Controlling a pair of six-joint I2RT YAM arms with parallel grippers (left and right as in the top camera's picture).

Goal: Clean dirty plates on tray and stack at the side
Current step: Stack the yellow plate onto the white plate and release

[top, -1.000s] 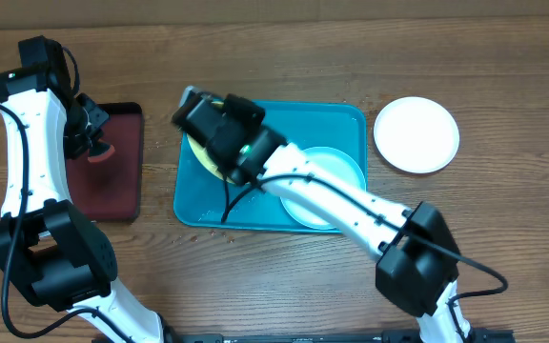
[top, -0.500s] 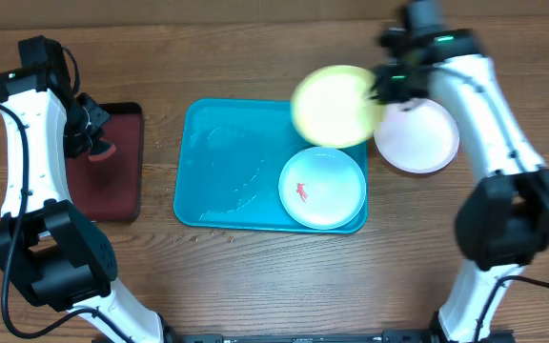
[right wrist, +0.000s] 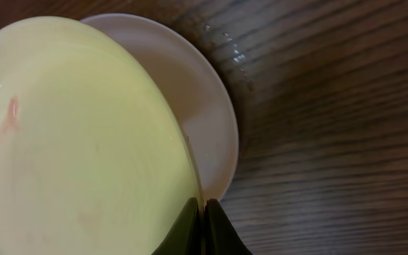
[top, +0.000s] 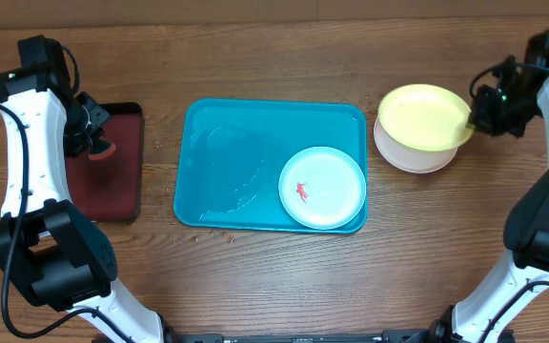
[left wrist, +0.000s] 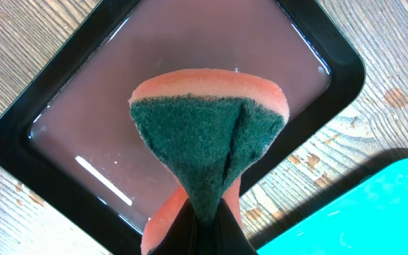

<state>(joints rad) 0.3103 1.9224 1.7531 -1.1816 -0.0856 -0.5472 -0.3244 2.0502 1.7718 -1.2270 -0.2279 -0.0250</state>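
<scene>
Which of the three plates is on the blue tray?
The pale mint plate with a red smear; the yellow plate and white plate are off the tray.

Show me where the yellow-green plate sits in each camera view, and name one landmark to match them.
Overhead: yellow-green plate at upper right, over the white plate.
Left wrist: not in it.
Right wrist: the plate fills the left side, rim pinched by the right fingers.
Landmark: the white plate beneath it, in overhead and right wrist; the left wrist shares the turquoise tray with overhead.
</scene>
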